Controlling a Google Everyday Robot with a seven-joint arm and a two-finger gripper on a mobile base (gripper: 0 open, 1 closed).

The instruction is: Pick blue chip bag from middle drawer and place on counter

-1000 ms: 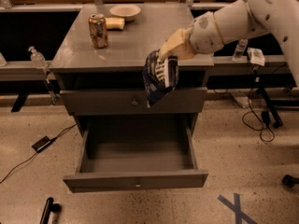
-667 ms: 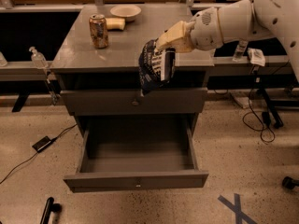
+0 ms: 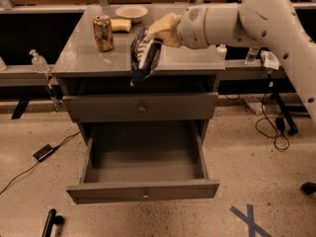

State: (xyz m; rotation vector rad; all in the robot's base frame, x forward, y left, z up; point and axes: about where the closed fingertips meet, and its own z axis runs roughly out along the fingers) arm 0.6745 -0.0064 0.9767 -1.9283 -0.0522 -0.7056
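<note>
The blue chip bag [image 3: 145, 56] hangs from my gripper [image 3: 159, 29], which is shut on its top edge. The bag is over the front edge of the grey counter [image 3: 84, 58], its lower end dangling just past the edge. My white arm reaches in from the upper right. The middle drawer [image 3: 143, 169] below is pulled out wide and its inside shows nothing in it.
An orange-brown soda can [image 3: 103, 32] stands on the counter's left part. A yellowish item [image 3: 120, 24] and a white bowl [image 3: 131, 12] lie at the back. The top drawer front [image 3: 142, 107] is closed. A clear bottle [image 3: 38, 60] stands at left; cables lie on the floor.
My gripper has lifted the bag and carried it left and back, from in front of the top drawer to over the counter's front edge.
</note>
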